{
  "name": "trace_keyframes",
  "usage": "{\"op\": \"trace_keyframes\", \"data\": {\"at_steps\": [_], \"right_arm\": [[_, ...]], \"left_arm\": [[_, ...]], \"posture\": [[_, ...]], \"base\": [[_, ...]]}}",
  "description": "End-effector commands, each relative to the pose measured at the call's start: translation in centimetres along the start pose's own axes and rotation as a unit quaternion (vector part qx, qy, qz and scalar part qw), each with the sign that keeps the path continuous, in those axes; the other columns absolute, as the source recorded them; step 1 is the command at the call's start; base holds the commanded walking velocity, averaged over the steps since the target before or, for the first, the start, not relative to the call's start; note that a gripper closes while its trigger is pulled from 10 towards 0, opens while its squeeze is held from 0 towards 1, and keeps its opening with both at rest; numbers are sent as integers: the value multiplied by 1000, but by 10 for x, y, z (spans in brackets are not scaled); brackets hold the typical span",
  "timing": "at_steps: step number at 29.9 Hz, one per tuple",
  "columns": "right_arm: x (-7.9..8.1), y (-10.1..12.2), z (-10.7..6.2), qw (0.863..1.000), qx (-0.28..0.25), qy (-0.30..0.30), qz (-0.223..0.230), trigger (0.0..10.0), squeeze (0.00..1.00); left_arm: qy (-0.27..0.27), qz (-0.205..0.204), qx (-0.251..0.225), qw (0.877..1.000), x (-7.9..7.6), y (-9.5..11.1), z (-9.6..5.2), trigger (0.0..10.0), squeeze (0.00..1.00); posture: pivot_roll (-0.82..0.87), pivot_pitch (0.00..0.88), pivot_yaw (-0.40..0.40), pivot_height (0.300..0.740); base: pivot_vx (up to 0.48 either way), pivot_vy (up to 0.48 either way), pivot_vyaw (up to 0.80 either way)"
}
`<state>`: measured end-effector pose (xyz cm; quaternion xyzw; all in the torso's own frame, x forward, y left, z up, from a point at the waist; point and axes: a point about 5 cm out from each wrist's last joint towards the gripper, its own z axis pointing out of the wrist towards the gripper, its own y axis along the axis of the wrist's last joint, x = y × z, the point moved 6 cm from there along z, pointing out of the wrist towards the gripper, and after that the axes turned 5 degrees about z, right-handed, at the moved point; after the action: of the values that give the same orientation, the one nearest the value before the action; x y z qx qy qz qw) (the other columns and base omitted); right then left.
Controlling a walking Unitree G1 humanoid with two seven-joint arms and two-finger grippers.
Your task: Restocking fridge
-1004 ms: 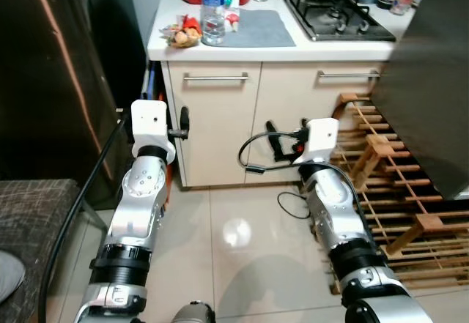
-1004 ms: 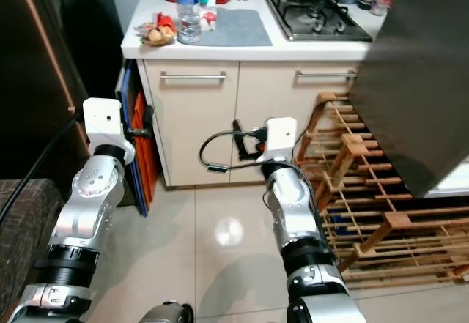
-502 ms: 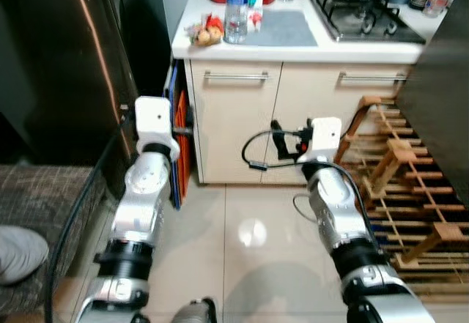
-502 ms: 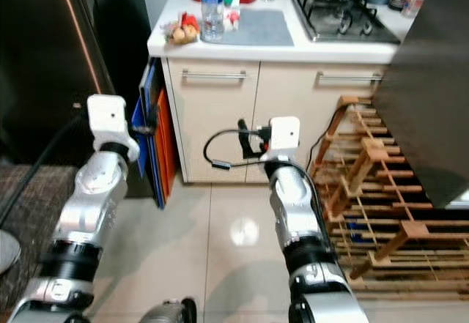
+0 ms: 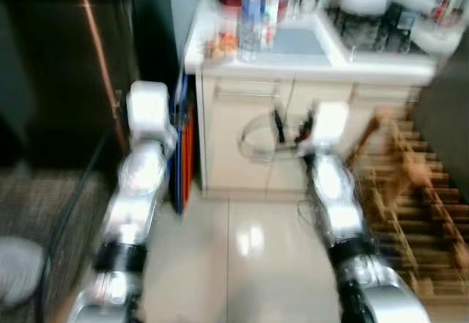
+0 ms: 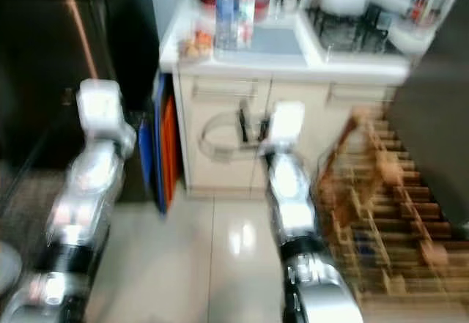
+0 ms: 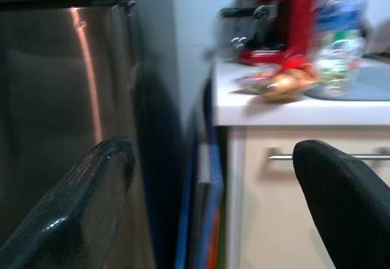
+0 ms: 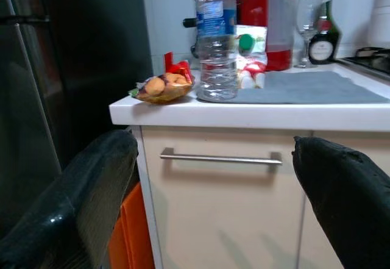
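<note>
Both grippers empty: left gripper (image 7: 213,208) and right gripper (image 8: 213,202) had fingers spread apart; water bottle (image 8: 217,37) stood on worktop (image 8: 256,113) beside snack packet (image 8: 163,88); fridge (image 7: 67,98) shut; restocking judged not begun; head views blurred.

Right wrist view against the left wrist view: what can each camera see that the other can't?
The right wrist view alone takes in a wine glass and a dark bottle. The left wrist view alone takes in the blue board wedged beside the cabinet. Both share the white counter, the water bottle, the snack packet, the red appliance and a cabinet handle. Each looks out between its own open black fingers.
</note>
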<state>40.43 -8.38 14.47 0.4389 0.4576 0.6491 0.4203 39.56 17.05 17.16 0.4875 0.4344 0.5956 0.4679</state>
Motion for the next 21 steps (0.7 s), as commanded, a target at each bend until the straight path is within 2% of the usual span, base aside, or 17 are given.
{"op": "trace_keyframes", "data": {"at_steps": [1,8,16,18,19,21], "right_arm": [[-19,7,0,1000,-8,-24,-14,10000,0],[-18,15,3,999,-21,-21,-17,10000,0],[-21,36,10,998,-52,-27,-30,10000,0],[-18,66,19,994,-97,-26,-42,10000,0],[-18,66,19,994,-97,-26,-42,10000,0],[-13,83,26,991,-121,-20,-46,10000,0]], "left_arm": [[-9,-5,-25,1000,-10,16,4,10000,0],[-6,-8,-32,999,-8,20,5,10000,0],[-25,-9,-44,999,-17,26,5,10000,0],[-55,-1,-71,996,-28,38,4,10000,0],[-55,-1,-71,996,-28,38,4,10000,0],[-68,0,-85,994,-33,44,3,10000,0]], "posture": [[-71,0,12,740],[-67,0,10,740],[-65,0,2,740],[-64,0,1,740],[-64,0,1,740],[-61,0,0,740]], "base": [[480,0,0],[480,0,0],[480,0,0],[480,0,0],[480,0,0],[480,0,0]]}}
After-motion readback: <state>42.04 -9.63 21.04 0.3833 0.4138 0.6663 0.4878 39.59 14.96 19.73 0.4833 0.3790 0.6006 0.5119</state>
